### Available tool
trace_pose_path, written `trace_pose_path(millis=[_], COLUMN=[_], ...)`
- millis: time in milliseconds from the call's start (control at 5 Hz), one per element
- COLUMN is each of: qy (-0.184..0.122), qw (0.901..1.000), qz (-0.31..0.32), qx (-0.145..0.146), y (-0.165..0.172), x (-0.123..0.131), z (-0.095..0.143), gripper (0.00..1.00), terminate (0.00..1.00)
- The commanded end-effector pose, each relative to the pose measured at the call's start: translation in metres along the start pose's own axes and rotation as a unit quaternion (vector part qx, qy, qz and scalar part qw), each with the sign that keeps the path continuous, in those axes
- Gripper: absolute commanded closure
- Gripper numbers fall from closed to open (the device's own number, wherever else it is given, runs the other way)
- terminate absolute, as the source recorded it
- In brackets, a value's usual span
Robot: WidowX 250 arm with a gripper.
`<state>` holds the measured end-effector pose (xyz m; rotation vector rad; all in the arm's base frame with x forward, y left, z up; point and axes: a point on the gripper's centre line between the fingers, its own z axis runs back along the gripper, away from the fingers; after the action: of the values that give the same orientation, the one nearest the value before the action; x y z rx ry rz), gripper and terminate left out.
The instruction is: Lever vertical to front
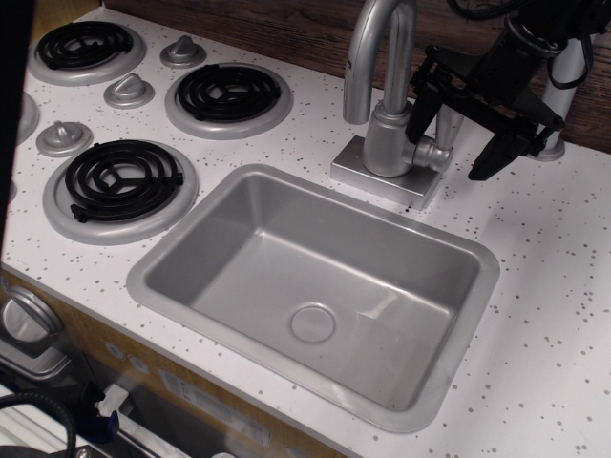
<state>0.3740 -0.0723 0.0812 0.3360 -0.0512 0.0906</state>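
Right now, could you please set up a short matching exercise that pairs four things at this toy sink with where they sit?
Things:
1. lever
2. gripper
3. sink basin
4. spout

Places:
A. sunk in the counter in front of the faucet
B. arching up and over from the faucet base
C. on the side stub, pointing up
D. black, fingers either side of the faucet's handle

Pairs: 1-C, 2-D, 3-A, 4-B
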Motion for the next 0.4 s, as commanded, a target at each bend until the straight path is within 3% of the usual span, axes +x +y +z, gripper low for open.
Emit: trace_pose_path(millis=[0, 200], qy=[0.000, -0.051], qw=[1.0000, 0.9986], qz=[0.000, 0.000], qx=[0.000, -0.014], y=[0.000, 0.010], x=[0.000, 0.021], z=[0.000, 0.022], gripper=[0.00, 0.00], terminate=[0.00, 0.00])
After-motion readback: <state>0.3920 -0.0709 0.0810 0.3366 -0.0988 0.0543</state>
